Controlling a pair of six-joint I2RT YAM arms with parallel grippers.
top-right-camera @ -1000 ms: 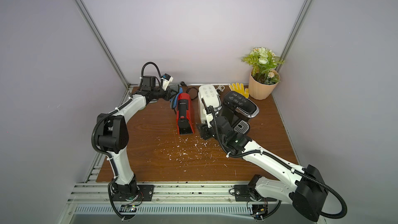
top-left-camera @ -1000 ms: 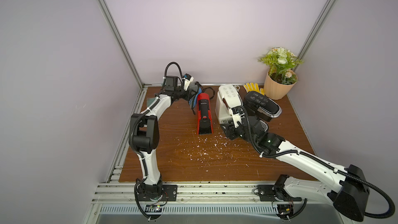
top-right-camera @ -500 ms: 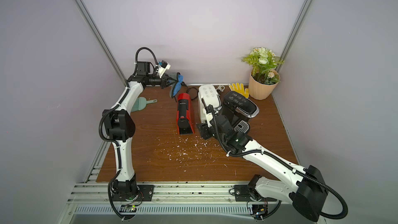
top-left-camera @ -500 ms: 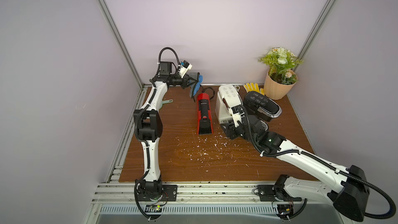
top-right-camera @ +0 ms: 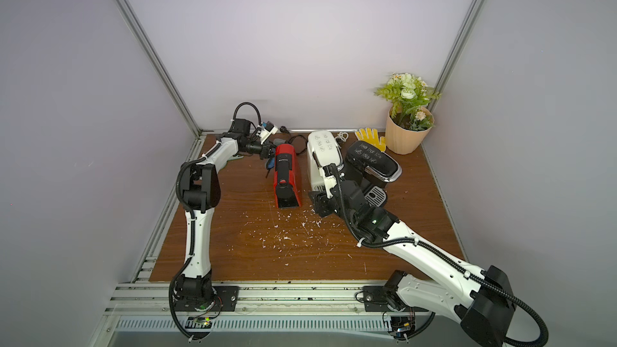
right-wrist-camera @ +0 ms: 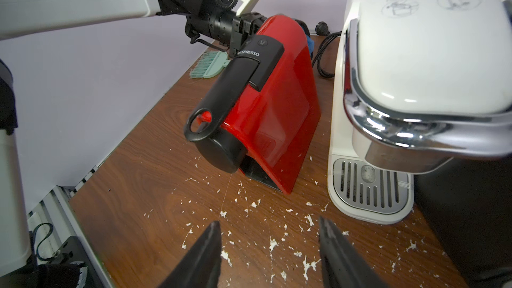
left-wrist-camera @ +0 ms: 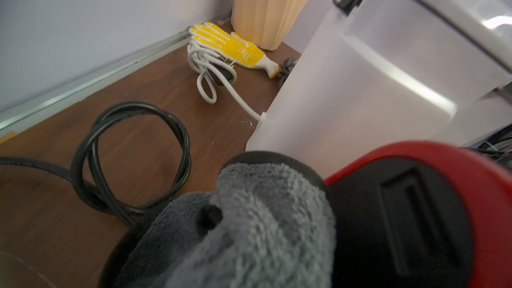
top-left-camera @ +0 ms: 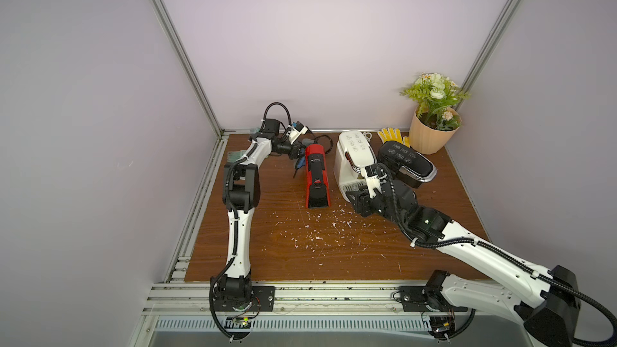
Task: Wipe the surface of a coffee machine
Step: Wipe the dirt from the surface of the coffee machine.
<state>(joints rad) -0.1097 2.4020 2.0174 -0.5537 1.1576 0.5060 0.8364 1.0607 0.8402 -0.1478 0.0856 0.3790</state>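
White crumbs (top-left-camera: 317, 228) litter the near part of the wooden table (top-left-camera: 334, 262). Just beyond them the right gripper (right-wrist-camera: 268, 224) hangs low, jaws apart and empty, in front of the white coffee machine (right-wrist-camera: 415, 51). The red coffee machine (top-left-camera: 315, 175) stands mid-table beside the white one, and its black lever (right-wrist-camera: 235, 87) reads NESPRESSO. At its rear top edge the left gripper (top-left-camera: 295, 154) clamps a grey cloth (left-wrist-camera: 249, 231) against the shell. Behind lie a black cord (left-wrist-camera: 133, 156), a white cord (left-wrist-camera: 210, 73), a yellow glove (left-wrist-camera: 230, 45), a plant pot (left-wrist-camera: 271, 4) and a green brush (right-wrist-camera: 210, 65).
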